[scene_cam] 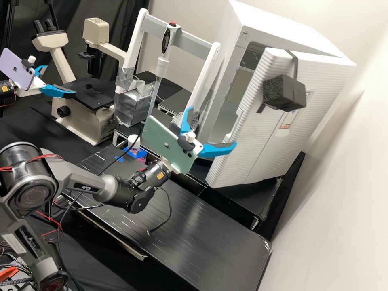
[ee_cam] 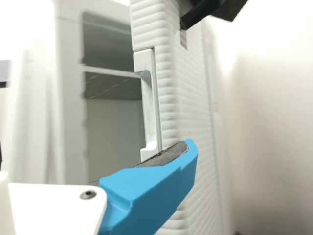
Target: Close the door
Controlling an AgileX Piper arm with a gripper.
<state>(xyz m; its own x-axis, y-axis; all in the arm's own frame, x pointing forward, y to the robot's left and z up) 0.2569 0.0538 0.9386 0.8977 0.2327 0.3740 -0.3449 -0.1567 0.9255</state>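
Benchtop (scene_cam: 194, 236) gleams black; pale wall (scene_cam: 335, 226) beside, dark curtain (scene_cam: 123, 20) behind.

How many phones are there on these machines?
2. A pale green phone is mounted behind the open gripper near the white door. A lilac phone is on a second arm, at the high view's left edge.

Place: laboratory | Signs: microscope (scene_cam: 83, 123), pipette (scene_cam: 162, 66), white cabinet (scene_cam: 279, 26), black bench (scene_cam: 194, 234) (streaky, that one)
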